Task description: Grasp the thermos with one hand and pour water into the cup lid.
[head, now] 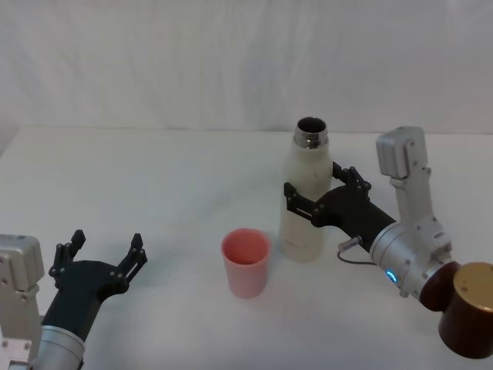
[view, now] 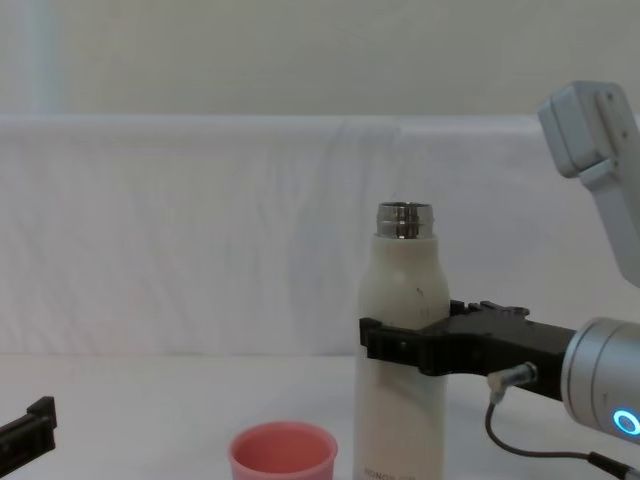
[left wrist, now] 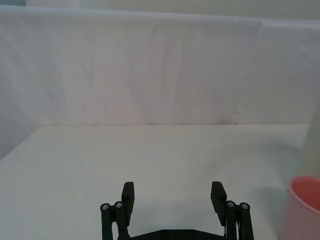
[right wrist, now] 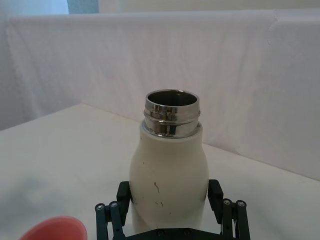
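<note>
Wide bare table (head: pixel 139 177) left open on left side. Middle blocked by bottle (head: pixel 306 208), pink cup (head: pixel 246 260) parked just beside it, narrow gap between.

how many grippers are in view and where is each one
2. The right gripper straddles the thermos at mid-body, fingers on both sides. The left gripper hangs open over the table's near left, left of the cup lid.

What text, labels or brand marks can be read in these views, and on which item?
Thermos: faint grey lettering at its base in the chest view, too small to read.
Cup lid: no text.
Right gripper and left gripper: no readable marks.
</note>
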You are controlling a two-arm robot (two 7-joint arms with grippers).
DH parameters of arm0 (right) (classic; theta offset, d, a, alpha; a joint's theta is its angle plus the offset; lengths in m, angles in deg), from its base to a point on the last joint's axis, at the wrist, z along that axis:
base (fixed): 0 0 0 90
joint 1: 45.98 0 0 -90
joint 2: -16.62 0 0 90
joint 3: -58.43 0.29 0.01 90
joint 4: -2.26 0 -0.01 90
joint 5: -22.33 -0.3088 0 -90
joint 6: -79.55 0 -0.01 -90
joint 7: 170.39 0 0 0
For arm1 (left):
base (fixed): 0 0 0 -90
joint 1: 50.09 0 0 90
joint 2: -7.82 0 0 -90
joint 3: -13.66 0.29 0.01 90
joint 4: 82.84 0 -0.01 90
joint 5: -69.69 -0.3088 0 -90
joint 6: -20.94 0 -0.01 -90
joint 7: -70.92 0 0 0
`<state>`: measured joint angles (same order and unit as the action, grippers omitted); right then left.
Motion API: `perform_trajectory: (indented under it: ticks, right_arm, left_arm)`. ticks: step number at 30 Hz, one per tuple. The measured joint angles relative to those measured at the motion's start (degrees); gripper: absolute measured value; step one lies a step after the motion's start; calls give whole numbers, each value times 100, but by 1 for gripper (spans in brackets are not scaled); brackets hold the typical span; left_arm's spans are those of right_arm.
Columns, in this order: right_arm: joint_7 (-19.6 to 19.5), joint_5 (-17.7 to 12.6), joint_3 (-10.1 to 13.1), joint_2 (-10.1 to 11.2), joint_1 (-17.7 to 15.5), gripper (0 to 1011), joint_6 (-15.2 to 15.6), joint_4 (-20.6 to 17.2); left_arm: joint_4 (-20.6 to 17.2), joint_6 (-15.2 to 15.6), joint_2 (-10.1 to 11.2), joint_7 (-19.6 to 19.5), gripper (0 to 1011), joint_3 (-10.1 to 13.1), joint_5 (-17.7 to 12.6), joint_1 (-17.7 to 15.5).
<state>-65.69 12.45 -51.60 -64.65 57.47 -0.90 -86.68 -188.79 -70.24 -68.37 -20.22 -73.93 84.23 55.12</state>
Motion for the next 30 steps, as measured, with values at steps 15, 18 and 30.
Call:
perform_trajectory:
  ticks: [15, 18, 30]
  right_arm:
    - [-13, -140, 58, 234, -453, 1000, -12, -622]
    - [-15, -178, 99, 326, -648, 1000, -48, -814]
    - [80, -276, 260, 691, -1415, 1000, -644, -1135]
  left_arm:
    - [0, 0, 0, 0, 1001, 0, 0, 0]
    - [0, 0, 0, 0, 1001, 0, 0, 0]
    - [0, 0, 0, 0, 1001, 0, 0, 0]
